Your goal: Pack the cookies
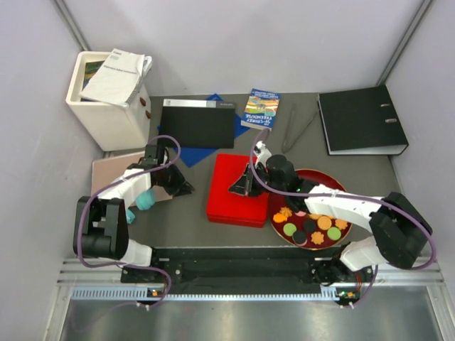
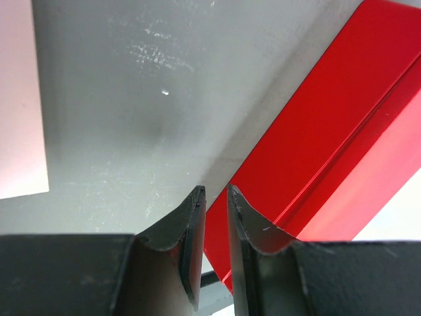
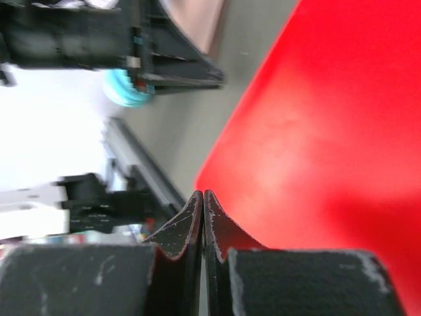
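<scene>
The cookies [image 1: 310,226], round discs in green, black and orange plus orange flower shapes, lie on a round red plate [image 1: 332,184] at the right. A shut red box [image 1: 231,195] sits mid-table, left of the plate. My left gripper [image 1: 188,189] hovers just left of the box, its jaws a narrow gap apart with nothing between them [image 2: 215,189]; the red box [image 2: 329,125] slants along the right of the view. My right gripper [image 1: 236,189] is over the box lid, shut and empty [image 3: 203,193], with the red box [image 3: 316,131] close beneath.
A white bin with papers [image 1: 106,96] stands back left. Along the back lie a black case [image 1: 197,122], a book [image 1: 261,109], metal tongs [image 1: 298,128] and a black binder [image 1: 362,121]. A pink board [image 1: 110,174] lies under the left arm.
</scene>
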